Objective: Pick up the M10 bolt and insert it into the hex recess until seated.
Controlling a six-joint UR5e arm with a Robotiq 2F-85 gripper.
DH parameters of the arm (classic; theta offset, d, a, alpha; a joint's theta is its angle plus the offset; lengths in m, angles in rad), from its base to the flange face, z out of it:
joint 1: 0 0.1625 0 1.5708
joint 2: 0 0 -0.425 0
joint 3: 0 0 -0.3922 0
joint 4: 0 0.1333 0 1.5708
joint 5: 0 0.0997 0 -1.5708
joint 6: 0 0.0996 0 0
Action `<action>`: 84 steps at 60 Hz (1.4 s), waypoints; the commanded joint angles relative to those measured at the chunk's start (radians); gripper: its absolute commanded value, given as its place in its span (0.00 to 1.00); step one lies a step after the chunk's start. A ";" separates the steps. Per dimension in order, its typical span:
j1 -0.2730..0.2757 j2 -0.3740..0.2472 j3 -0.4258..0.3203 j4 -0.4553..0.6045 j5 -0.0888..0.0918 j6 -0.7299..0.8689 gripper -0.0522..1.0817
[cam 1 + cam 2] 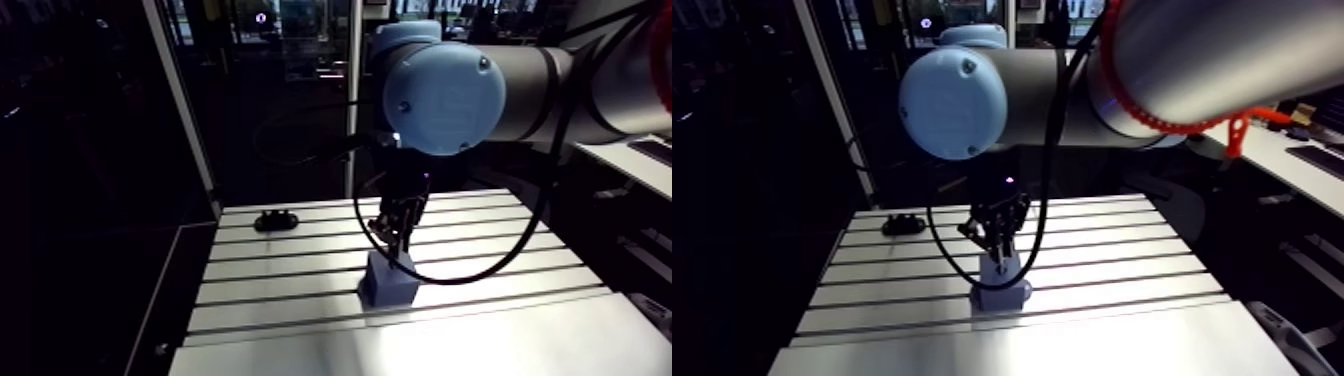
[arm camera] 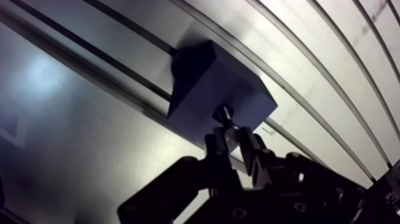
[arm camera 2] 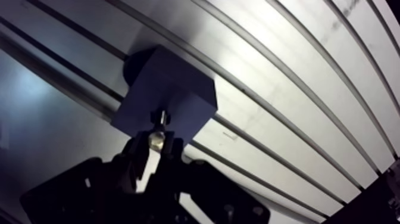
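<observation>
Bolt (image 2: 228,124) clamped between the fingers (image 2: 215,145), tip at the top face of the blue block (image 2: 202,83) (recess hidden under it). Gripper (image 2: 233,138) hangs vertical over the block, mid-surface (image 1: 500,250). Small black part (image 1: 276,219) far left, well apart. Bare slots all round, near edge close.

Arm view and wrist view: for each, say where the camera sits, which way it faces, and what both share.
Arm view: off the arm, facing down across the table; shows a blue-capped joint and the tool.
Wrist view: on the wrist, facing down past the tool, which grips the bolt at the block.
Both share block, tool, table.
</observation>
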 commanded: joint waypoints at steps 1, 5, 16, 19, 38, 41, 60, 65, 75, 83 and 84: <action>0.000 0.004 -0.001 -0.013 -0.001 -0.009 0.94; 0.000 0.004 -0.004 -0.013 0.001 -0.009 0.94; 0.000 0.004 -0.004 -0.011 0.001 -0.009 0.94; 0.000 0.004 -0.004 -0.012 0.001 -0.009 0.94; 0.002 0.004 0.002 -0.011 0.002 -0.009 0.94; 0.002 0.003 0.004 -0.011 0.001 -0.009 0.94; 0.000 0.003 0.005 -0.013 0.001 -0.006 0.25; 0.000 0.003 0.005 -0.013 0.002 -0.005 0.06; -0.001 0.001 0.005 -0.014 0.007 -0.003 0.05; -0.003 0.001 0.001 -0.014 0.011 -0.003 0.05; -0.003 0.001 0.001 -0.014 0.011 -0.003 0.05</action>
